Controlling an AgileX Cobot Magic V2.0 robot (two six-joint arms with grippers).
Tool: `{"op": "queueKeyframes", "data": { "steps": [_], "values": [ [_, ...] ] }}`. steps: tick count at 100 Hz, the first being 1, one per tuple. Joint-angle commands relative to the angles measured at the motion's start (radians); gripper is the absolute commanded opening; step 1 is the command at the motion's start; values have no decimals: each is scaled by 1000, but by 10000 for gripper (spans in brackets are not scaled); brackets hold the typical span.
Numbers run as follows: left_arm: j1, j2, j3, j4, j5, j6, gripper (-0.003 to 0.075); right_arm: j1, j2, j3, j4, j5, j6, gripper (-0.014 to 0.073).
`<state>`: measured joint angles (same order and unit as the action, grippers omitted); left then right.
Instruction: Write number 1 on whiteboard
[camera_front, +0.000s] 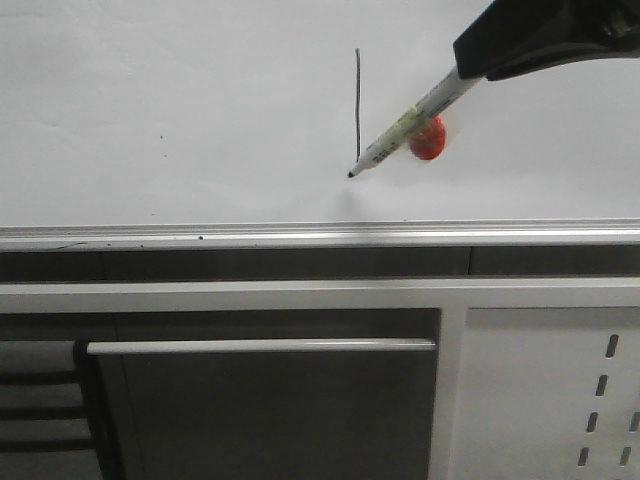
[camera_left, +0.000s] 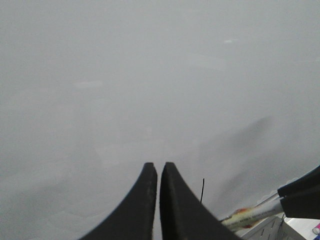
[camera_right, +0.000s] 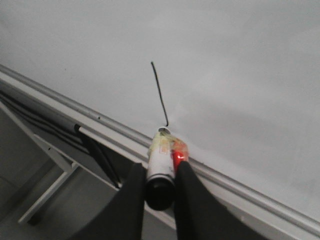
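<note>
The whiteboard (camera_front: 180, 110) fills the upper front view, with its silver bottom rail (camera_front: 300, 235). The number 1 (camera_front: 358, 100) is a thin dark vertical stroke on it, also in the right wrist view (camera_right: 160, 95) and left wrist view (camera_left: 202, 190). My right gripper (camera_right: 160, 175) is shut on a white marker (camera_front: 410, 125) with yellow and red label. The marker tip (camera_front: 352, 175) sits at the stroke's lower end. My left gripper (camera_left: 158, 167) is shut and empty, facing the bare whiteboard (camera_left: 150, 75).
Below the rail are a dark shelf gap, a silver bar (camera_front: 260, 346) and a white perforated metal panel (camera_front: 560, 400). A red patch (camera_front: 428, 140) shows on the marker. Tiny dark specks (camera_front: 161, 137) dot the board.
</note>
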<state>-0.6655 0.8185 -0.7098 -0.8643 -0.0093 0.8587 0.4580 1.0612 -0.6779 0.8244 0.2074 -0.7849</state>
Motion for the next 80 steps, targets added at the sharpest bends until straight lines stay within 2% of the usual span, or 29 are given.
{"op": "queueKeyframes", "data": {
  "steps": [1,24,31,41,53,60,66,80],
  "values": [
    [2,-11,-27,-4,-51,-8,-20,0,-55,-38,3,53,-11,-48],
    [2,-11,-27,0,68,-7,-16,-2,-145,-119,3,273,-11,-48],
    [2,-8,-27,0,103,-7,14,-2,-139,-174,1,323,-11,-48],
    [2,9,-27,0,160,-7,124,-2,-108,-259,-4,388,-11,-48],
    [2,36,-27,-14,230,-7,355,-2,-46,-366,-20,496,-11,-48],
    [0,49,-29,-14,250,-2,442,-2,-1,-425,-20,564,-11,-48],
    [-12,58,-29,-14,266,27,448,-2,40,-476,-20,637,-11,-48],
    [-83,87,-29,-14,272,152,388,-2,113,-569,-20,728,-11,-48]
  ]
}}
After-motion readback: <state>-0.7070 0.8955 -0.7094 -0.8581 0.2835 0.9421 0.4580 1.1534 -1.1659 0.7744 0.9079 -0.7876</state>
